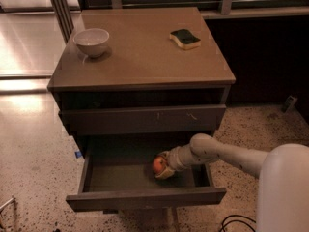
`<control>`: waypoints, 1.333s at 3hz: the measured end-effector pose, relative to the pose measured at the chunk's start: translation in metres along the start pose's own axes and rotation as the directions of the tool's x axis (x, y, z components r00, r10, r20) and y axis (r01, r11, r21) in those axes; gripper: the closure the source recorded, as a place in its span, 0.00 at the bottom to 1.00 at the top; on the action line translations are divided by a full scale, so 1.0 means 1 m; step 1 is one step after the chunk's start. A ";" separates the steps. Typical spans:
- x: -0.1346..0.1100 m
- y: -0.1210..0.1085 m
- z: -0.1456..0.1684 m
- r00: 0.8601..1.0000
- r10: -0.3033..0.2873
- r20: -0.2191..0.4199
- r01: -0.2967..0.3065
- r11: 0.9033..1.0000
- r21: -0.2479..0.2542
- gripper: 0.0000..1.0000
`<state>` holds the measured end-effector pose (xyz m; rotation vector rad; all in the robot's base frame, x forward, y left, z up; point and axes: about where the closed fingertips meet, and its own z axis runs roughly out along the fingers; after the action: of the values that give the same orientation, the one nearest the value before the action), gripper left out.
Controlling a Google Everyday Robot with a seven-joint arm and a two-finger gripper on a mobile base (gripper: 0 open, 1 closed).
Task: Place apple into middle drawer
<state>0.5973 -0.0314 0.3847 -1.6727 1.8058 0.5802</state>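
Gripping the apple (157,164) in the gripper (162,167), fingers clasping it above and below. Hanging low inside the open middle drawer (145,197), right of centre over its dull greenish floor. Reaching in from the right on the pale arm (223,154). Showing just above: the shut drawer front (145,119) with small pale scratches. Resting on the cabinet top (145,62): white bowl (91,41) at back left, green-and-yellow sponge (185,38) at back right.

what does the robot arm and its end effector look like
The arm is a smooth off-white tube with a rounded joint bulge, ending in a large pale shell at lower right. The end effector, inside the open middle drawer, is cream-coloured. No markings show on either.
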 end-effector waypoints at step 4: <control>0.010 -0.003 0.010 1.000 0.011 0.006 -0.011 1.000 -0.002 0.34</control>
<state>0.6010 -0.0322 0.3701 -1.6616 1.8112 0.5919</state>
